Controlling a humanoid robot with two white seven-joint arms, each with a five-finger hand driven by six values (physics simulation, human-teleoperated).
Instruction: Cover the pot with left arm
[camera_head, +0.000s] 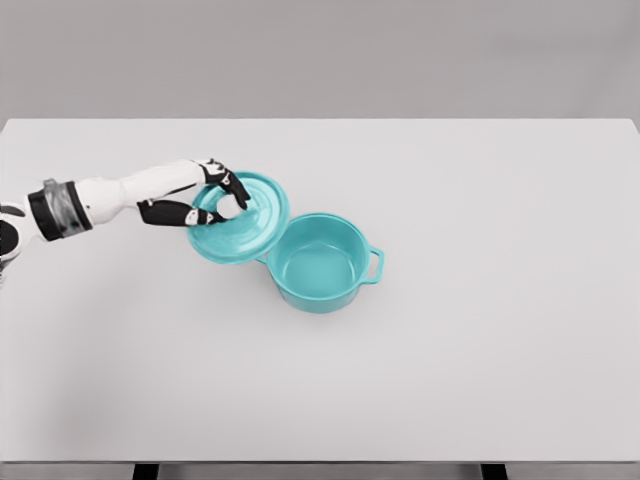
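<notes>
Teal pot (318, 266) stands open near the middle of the white table (480, 350), one side handle showing at its right. Just behind and to its left the matching lid (240, 222) is held tilted, its lower edge at or just over the pot's rim — contact cannot be confirmed. Left hand (215, 195) has fingers curled about the lid's centre. Lid is in hand; centring and lowering it onto the pot remain — cover not yet seated.

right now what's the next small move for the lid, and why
Probably carry it right and level it. The left hand holds the teal lid tilted, beside and overlapping the left rim of the open pot, not yet centred over it.
</notes>
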